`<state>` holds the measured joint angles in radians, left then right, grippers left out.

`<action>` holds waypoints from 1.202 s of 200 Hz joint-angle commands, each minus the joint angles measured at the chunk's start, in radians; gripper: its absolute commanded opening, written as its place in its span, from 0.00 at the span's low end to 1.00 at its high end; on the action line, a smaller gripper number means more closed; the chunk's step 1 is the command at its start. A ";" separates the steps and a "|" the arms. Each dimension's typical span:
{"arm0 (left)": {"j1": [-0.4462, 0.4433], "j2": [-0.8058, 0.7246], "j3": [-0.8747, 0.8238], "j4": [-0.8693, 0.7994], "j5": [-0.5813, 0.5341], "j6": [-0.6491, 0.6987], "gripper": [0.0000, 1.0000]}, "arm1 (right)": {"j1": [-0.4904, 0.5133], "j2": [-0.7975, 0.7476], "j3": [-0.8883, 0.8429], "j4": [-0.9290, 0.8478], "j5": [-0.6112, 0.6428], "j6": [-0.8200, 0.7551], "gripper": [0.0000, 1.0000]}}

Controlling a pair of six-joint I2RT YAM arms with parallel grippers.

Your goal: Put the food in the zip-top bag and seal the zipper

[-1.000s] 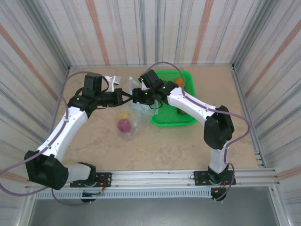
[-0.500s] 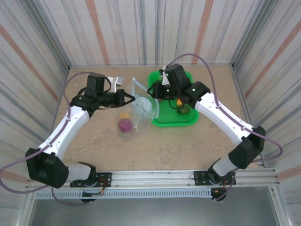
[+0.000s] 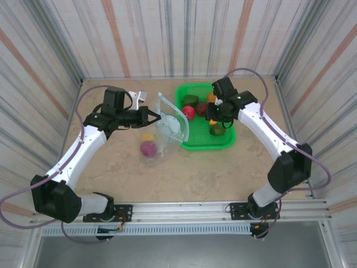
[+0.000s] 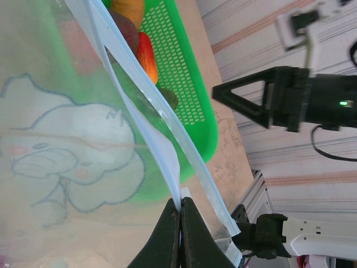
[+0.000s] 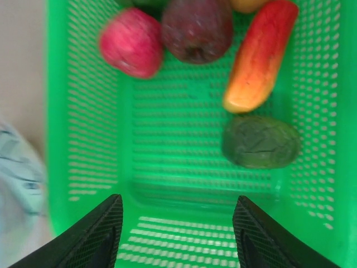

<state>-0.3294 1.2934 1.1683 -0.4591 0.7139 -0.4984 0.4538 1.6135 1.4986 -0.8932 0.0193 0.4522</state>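
Note:
My left gripper [image 3: 152, 116] is shut on the mouth edge of the zip-top bag [image 3: 172, 126], holding it up; the jaws [image 4: 180, 207] pinch the pale blue zipper [image 4: 139, 78]. A yellow piece [image 3: 146, 137] and a magenta piece [image 3: 148, 148] of the food lie at the bag's low end, apparently inside the clear plastic. My right gripper [image 5: 178, 234] hangs open over the green basket [image 5: 89, 139], nothing between its fingers. Below it lie a pink-red fruit [image 5: 131, 42], a dark maroon one [image 5: 196, 28], an orange-red long one [image 5: 259, 56] and a dark green one [image 5: 261, 142].
The basket [image 3: 192, 144] stands at the back right of the tan table, its left side close to the raised bag. Striped walls close in the table on three sides. A small white clip-like piece is part of the left gripper.
The right arm has swung from the bag's mouth rightward to above the basket. The left gripper keeps its hold on the bag's edge, barely moved.

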 commanded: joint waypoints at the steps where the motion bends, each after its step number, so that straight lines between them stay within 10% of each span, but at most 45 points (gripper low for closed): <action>1: -0.005 -0.008 0.002 -0.001 0.022 0.016 0.00 | 0.001 0.091 0.031 -0.143 0.112 -0.126 0.60; 111: -0.008 -0.017 -0.001 0.001 0.019 0.015 0.00 | -0.041 0.423 0.131 -0.086 0.179 -0.237 0.85; 179: -0.009 -0.014 -0.001 0.000 0.019 0.017 0.00 | -0.044 0.459 0.144 -0.065 -0.071 -0.191 0.75; 240: -0.010 -0.016 -0.001 0.000 0.020 0.015 0.00 | -0.046 0.460 0.123 -0.055 -0.037 -0.180 0.58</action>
<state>-0.3344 1.2930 1.1683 -0.4591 0.7139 -0.4984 0.4061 2.0686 1.6325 -0.9485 -0.0025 0.2539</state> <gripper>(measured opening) 0.050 0.679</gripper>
